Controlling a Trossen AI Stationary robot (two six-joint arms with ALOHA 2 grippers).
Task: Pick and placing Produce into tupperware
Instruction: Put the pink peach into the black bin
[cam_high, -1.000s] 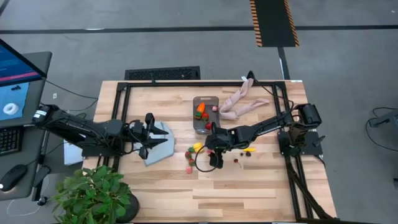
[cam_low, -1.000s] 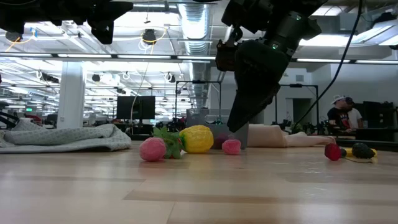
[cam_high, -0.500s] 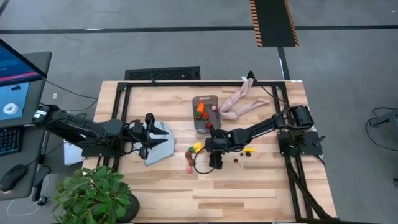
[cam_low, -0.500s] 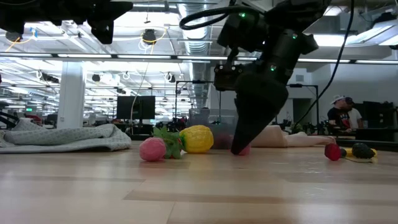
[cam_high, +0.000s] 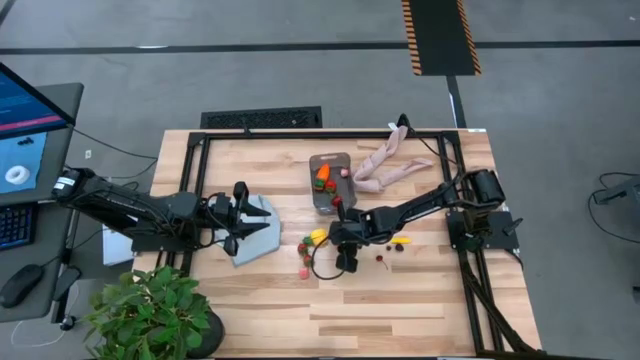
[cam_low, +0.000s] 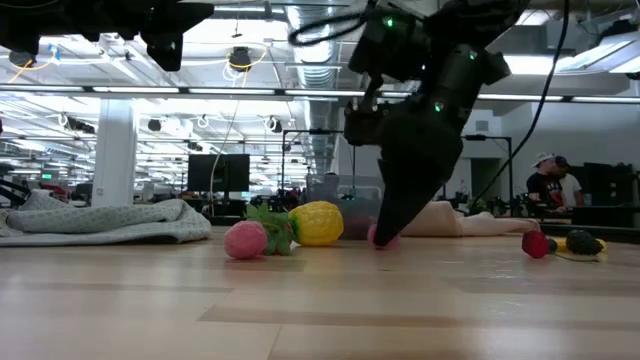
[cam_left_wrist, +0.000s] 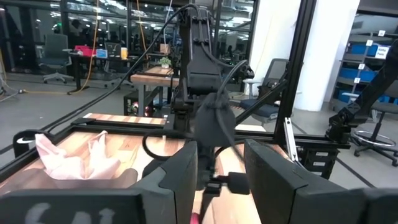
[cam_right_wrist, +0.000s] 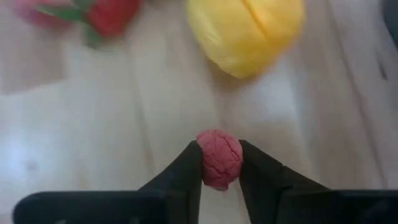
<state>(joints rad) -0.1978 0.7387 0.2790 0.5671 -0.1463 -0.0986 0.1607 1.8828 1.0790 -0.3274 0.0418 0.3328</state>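
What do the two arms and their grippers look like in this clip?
Both arms are dark, near-black and jointed, with black cables looped alongside. The left gripper and right gripper each end in two flat, dark, tapered fingers. The low view shows small green lights on the right arm's body. No markings are legible.

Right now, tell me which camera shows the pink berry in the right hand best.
The right wrist view: the pink berry sits large between the right hand fingers, both touching it. The low view shows only a sliver behind the hand. The high view hides it under the arm.
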